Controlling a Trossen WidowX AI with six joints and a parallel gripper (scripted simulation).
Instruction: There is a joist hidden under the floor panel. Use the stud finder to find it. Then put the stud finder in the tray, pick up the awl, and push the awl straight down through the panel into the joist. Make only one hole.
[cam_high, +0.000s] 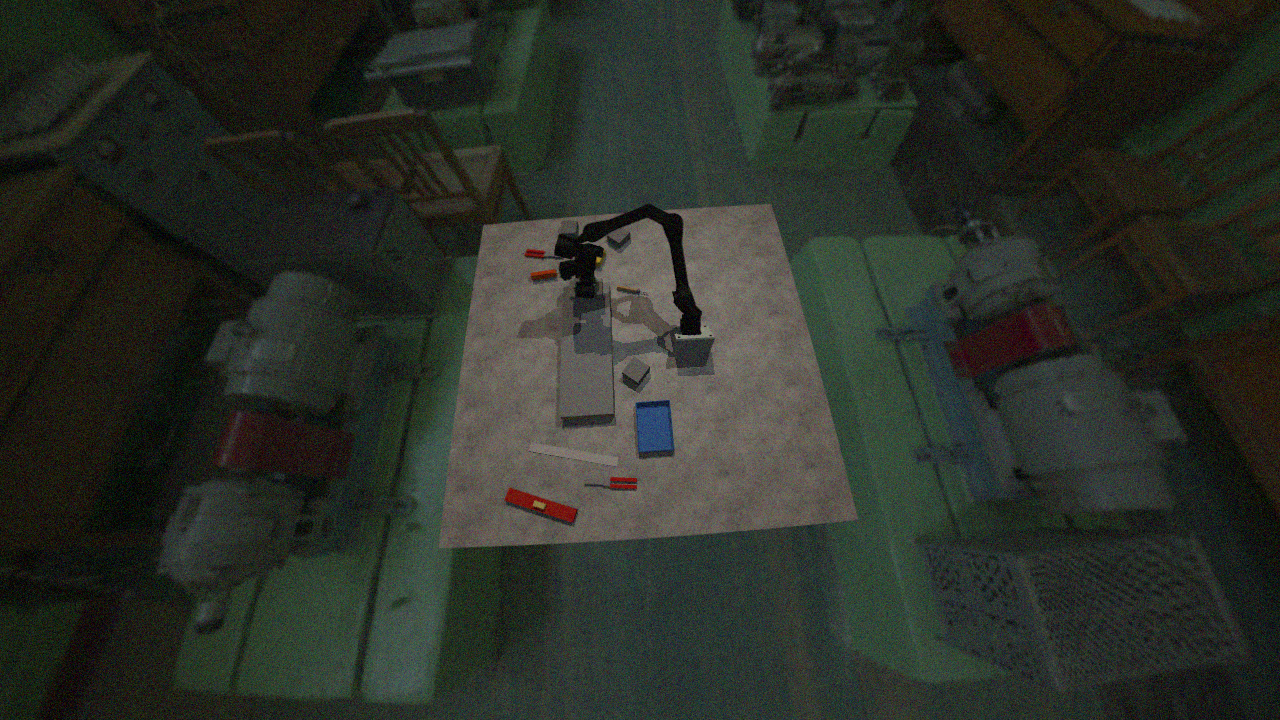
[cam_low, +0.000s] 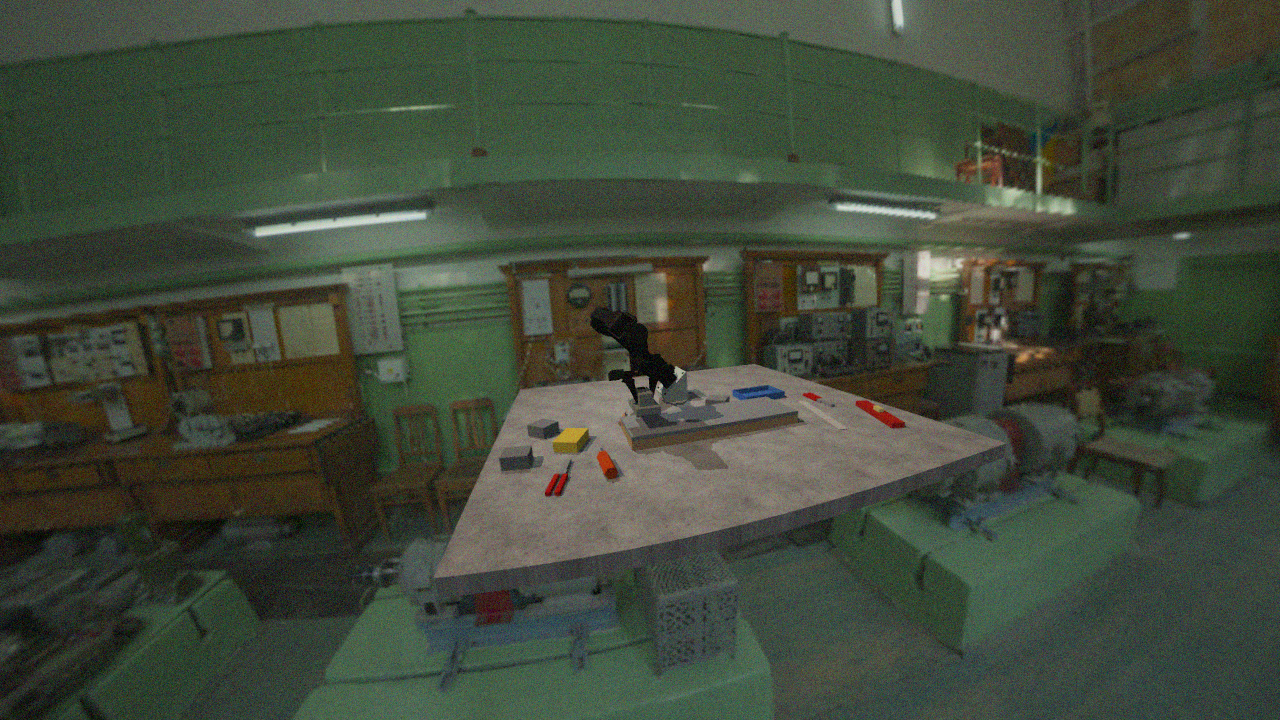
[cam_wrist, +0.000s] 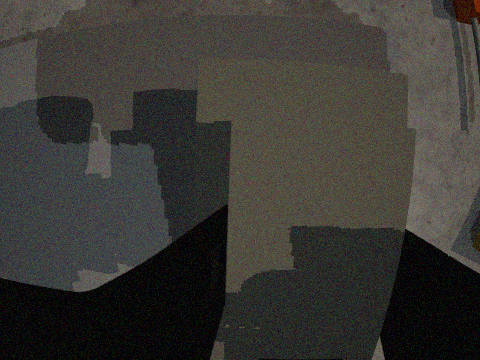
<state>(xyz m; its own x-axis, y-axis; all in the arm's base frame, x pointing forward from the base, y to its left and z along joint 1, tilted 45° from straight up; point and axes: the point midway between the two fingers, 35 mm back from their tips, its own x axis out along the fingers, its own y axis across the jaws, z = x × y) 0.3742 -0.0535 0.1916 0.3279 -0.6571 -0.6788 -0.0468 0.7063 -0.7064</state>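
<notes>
My gripper (cam_high: 585, 288) (cam_low: 642, 394) (cam_wrist: 302, 222) is shut on the stud finder (cam_low: 646, 406) (cam_wrist: 310, 150), a grey block that fills the space between the black fingers in the wrist view. It is low over the far end of the long grey floor panel (cam_high: 586, 385) (cam_low: 751, 413) (cam_wrist: 17, 75); whether it touches the panel is unclear. No hole shows in the visible part of the panel. The blue tray (cam_high: 654, 429) (cam_low: 759, 393) is empty. A small tool with an orange-brown handle (cam_high: 628, 290), likely the awl, lies just right of the panel's far end in the top view.
An orange-handled tool (cam_high: 543, 274) (cam_low: 606, 464), red pliers (cam_high: 534, 251) (cam_low: 554, 484) and a yellow block (cam_low: 571, 439) lie beyond the panel. A grey block (cam_high: 636, 373) sits between arm base and tray. A pale strip (cam_high: 572, 454) and red level (cam_high: 541, 505) (cam_low: 879, 413) lie past the near end.
</notes>
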